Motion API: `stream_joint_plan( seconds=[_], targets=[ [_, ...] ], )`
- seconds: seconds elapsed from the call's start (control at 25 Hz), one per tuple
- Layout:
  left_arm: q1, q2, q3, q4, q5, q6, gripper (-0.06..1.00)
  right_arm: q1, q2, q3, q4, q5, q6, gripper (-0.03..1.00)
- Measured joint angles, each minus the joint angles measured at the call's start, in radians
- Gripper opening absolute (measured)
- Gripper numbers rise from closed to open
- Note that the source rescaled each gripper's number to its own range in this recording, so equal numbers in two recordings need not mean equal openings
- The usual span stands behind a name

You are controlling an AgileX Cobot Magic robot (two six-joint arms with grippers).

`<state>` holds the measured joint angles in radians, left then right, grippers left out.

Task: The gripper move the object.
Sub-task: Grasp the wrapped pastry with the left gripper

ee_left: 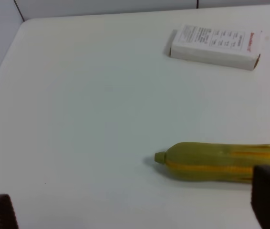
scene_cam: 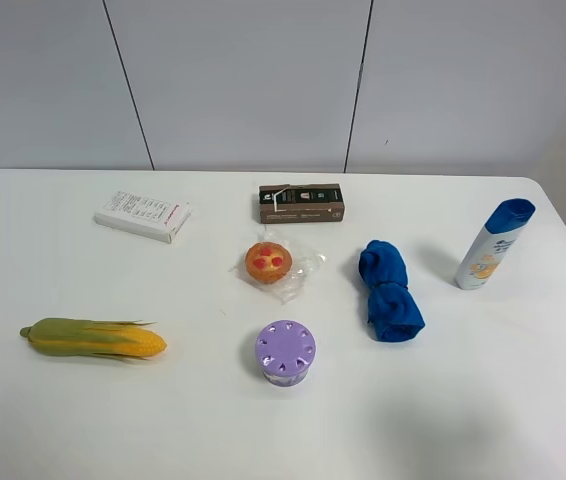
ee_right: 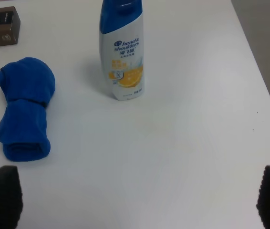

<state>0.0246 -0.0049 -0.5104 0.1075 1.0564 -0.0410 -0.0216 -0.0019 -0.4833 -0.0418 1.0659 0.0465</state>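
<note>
The small round orange tart (scene_cam: pixel 268 262) with red spots lies in its crinkly clear wrapper near the middle of the white table (scene_cam: pixel 483 400). It shows only in the exterior high view. Neither arm shows in that view. In the left wrist view my left gripper (ee_left: pixel 135 205) is open and empty above the table's left part, close to the corn cob (ee_left: pixel 221 162). In the right wrist view my right gripper (ee_right: pixel 137 198) is open and empty above the table's right part, its black fingertips (ee_right: pixel 1 195) wide apart. Both grippers are far from the tart.
A purple round vented container (scene_cam: pixel 285 352) stands just in front of the tart. A brown box (scene_cam: pixel 301 203) lies behind it. A rolled blue cloth (scene_cam: pixel 389 290) and a shampoo bottle (scene_cam: pixel 493 243) are to the right. A corn cob (scene_cam: pixel 93 338) and a white box (scene_cam: pixel 143 215) are to the left.
</note>
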Motion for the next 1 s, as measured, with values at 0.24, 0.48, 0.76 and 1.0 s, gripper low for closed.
stream_joint_plan(
  seconds=[0.24,0.48,0.76,1.0],
  targets=[
    [0.000,0.000,0.000,0.000,0.000,0.000,1.00,0.000,0.000,0.000,0.000,0.000,0.000,1.00],
    [0.000,0.017,-0.005,0.000,0.002,0.008,1.00,0.000,0.000,0.000,0.000,0.000,0.000,1.00],
    [0.001,0.319,-0.229,0.000,0.023,0.011,1.00,0.000,0.000,0.000,0.000,0.000,0.000,1.00],
    [0.001,0.654,-0.418,-0.061,-0.016,0.067,1.00,0.000,0.000,0.000,0.000,0.000,0.000,1.00]
  ],
)
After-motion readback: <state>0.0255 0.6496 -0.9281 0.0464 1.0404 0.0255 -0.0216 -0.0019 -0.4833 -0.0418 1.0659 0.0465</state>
